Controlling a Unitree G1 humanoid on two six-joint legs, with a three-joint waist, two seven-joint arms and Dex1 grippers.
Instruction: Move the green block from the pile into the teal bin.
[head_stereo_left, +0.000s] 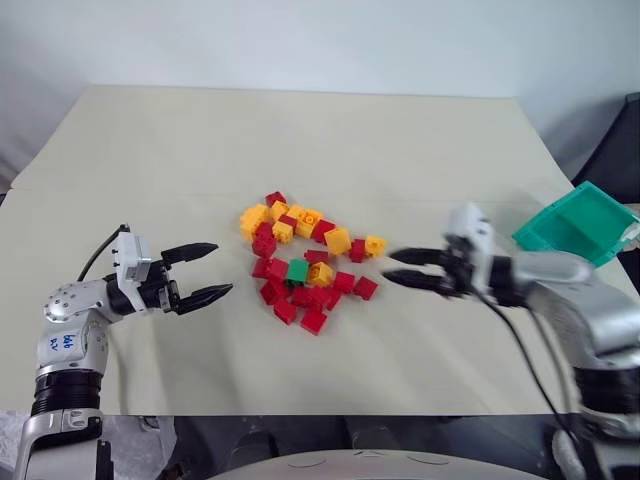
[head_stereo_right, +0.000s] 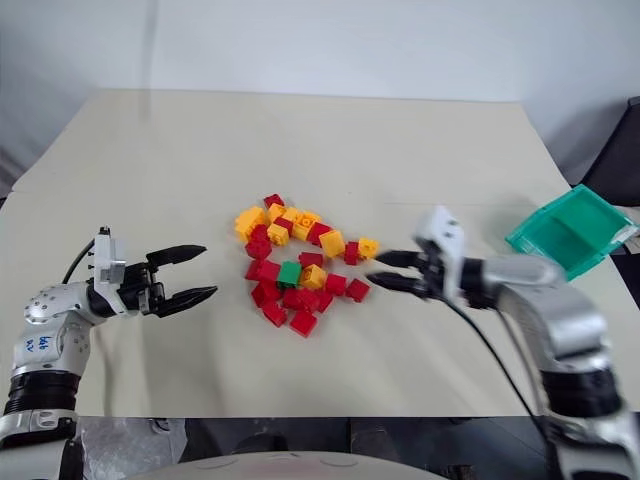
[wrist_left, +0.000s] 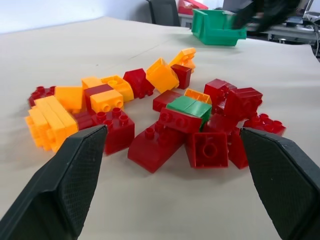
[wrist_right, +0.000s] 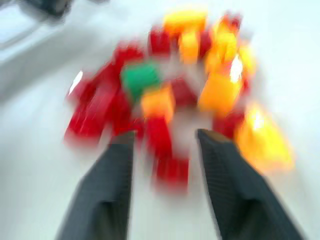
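Note:
The green block (head_stereo_left: 297, 270) lies in the pile (head_stereo_left: 264, 243) of red and yellow-orange bricks at the middle of the table, wedged among red ones; the left wrist view has the same green block (wrist_left: 190, 107) resting on top of red bricks. To the pile's left my left gripper (head_stereo_left: 222, 269) stands open and level, pointing at the bricks with nothing between its fingers. My right gripper (head_stereo_left: 387, 268) is just right of the pile, open and empty, pointing at it. The teal bin (head_stereo_left: 575, 225) sits at the table's right edge, behind my right arm.
The beige table (head_stereo_left: 200, 150) stretches wide behind and in front of the pile. A dark chair (head_stereo_left: 622, 150) stands past the table's far right corner. A black cable (head_stereo_left: 520, 350) hangs along my right forearm.

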